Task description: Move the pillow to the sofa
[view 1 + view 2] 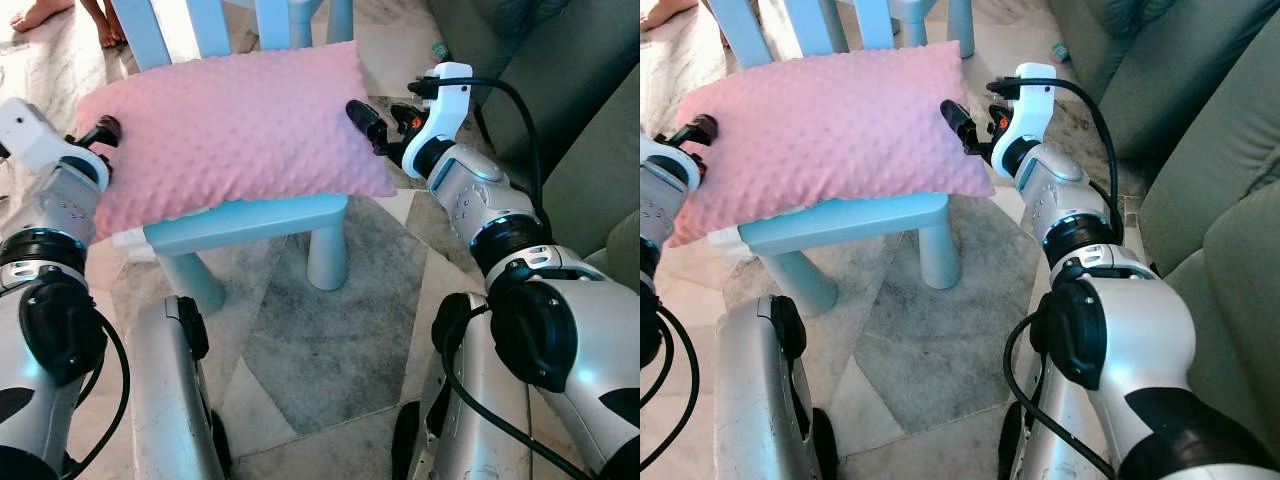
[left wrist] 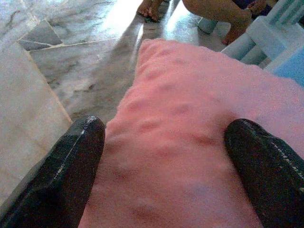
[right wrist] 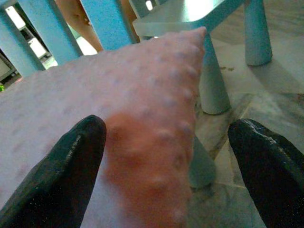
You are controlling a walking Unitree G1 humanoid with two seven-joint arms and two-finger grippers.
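From the head, the pink pillow [image 1: 230, 130] lies on a blue chair [image 1: 250, 222], the grey sofa [image 1: 1200, 130] beside it. The left wrist shows the left end effector [image 2: 164, 161] spread wide around one pillow end; the right wrist shows the right end effector [image 3: 171, 166] likewise open at the other end.

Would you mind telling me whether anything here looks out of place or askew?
Yes: the pink pillow lies on a small blue chair instead of the sofa at the robot's right, and it overhangs the seat on both sides. The left claw and right claw are open at its two ends.
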